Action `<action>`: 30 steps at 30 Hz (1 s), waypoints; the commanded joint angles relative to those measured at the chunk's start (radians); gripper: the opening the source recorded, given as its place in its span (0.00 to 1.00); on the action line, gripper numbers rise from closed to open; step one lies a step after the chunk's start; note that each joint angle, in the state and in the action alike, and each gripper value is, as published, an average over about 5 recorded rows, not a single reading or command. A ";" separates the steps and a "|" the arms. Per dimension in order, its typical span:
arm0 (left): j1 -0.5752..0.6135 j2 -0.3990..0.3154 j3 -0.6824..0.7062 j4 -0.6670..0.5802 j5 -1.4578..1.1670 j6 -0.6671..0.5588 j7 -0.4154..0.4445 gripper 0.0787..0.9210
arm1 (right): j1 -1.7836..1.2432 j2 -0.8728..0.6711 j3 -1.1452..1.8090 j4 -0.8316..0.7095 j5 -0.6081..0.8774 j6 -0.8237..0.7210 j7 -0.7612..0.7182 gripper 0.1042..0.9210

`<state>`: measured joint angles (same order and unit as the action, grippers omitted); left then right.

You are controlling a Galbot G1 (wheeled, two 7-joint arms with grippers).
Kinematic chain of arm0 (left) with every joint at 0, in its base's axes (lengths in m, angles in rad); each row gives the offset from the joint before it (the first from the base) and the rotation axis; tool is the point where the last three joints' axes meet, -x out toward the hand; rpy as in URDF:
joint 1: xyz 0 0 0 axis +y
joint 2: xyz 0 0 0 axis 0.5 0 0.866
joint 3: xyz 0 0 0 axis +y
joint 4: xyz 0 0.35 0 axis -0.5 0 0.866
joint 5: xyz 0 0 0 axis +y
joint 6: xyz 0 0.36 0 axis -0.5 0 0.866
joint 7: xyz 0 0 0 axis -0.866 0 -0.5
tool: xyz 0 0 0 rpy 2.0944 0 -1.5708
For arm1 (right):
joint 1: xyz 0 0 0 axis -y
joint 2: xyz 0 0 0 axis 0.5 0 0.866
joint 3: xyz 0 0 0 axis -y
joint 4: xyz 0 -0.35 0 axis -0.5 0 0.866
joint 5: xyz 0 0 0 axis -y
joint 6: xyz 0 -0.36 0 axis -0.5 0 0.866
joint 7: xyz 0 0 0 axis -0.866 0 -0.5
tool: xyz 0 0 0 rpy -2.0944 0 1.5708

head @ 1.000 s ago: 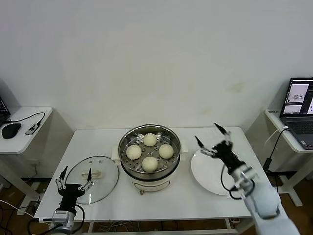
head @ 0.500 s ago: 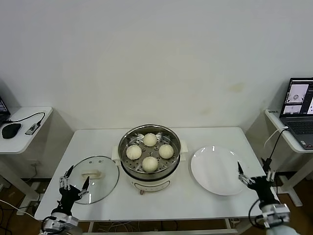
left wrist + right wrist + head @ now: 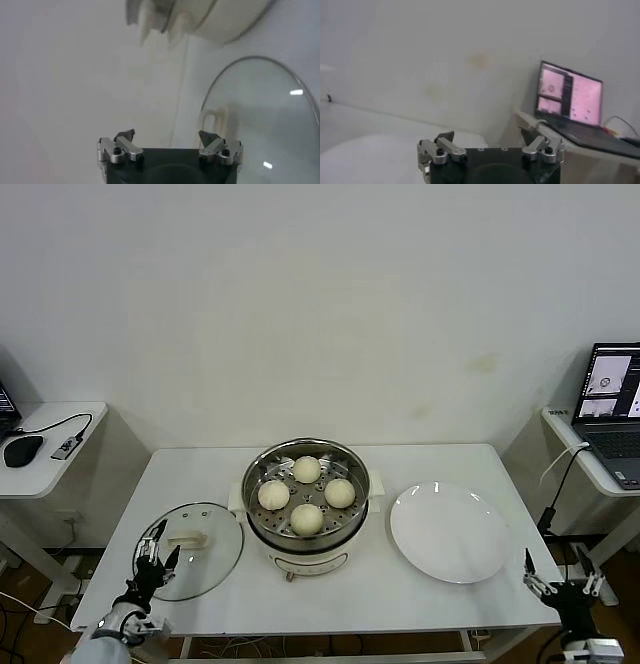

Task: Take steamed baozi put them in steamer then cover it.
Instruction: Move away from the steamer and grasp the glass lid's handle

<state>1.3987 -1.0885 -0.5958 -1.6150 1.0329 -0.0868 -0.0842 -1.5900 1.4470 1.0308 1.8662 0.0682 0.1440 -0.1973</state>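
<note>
Sitting uncovered, the steamer (image 3: 306,529) holds four steamed baozi (image 3: 307,519).

You have the table (image 3: 420,614) in front of you with the steamer (image 3: 306,499) at its centre. Four buns (image 3: 307,469) sit inside it on the tray, at 12, 3, 6 and 9 o'clock. The lid (image 3: 195,549) lies flat on the table at the steamer's 8 o'clock, just beside it. The plate (image 3: 447,532) lies at the steamer's 4 o'clock, near it. A side desk at far 9 o'clock carries a mouse (image 3: 22,450). Another desk at far 3 o'clock carries a laptop (image 3: 612,412).
</note>
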 commanded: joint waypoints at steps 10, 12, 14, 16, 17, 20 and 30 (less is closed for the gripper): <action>-0.223 0.014 0.112 0.201 0.126 0.020 0.025 0.88 | -0.039 0.036 0.057 -0.004 -0.014 0.005 0.013 0.88; -0.231 0.011 0.116 0.211 0.125 0.020 0.023 0.88 | -0.042 0.038 0.058 -0.004 -0.013 0.008 0.013 0.88; -0.238 0.007 0.118 0.218 0.123 0.020 0.022 0.88 | -0.043 0.039 0.057 -0.005 -0.014 0.009 0.013 0.88; -0.243 0.004 0.119 0.223 0.121 0.020 0.020 0.88 | -0.044 0.039 0.056 -0.006 -0.015 0.011 0.013 0.88; -0.245 0.004 0.119 0.224 0.119 0.020 0.020 0.88 | -0.045 0.040 0.055 -0.006 -0.015 0.012 0.013 0.88; -0.247 0.003 0.120 0.225 0.115 0.020 0.020 0.88 | -0.046 0.042 0.051 -0.006 -0.018 0.013 0.012 0.88; -0.252 -0.005 0.130 0.260 0.106 0.020 0.017 0.84 | -0.051 0.045 0.036 -0.008 -0.024 0.017 0.009 0.88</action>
<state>1.1677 -1.0922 -0.4753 -1.3937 1.1347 -0.0677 -0.0652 -1.6377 1.4908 1.0680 1.8587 0.0439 0.1604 -0.1871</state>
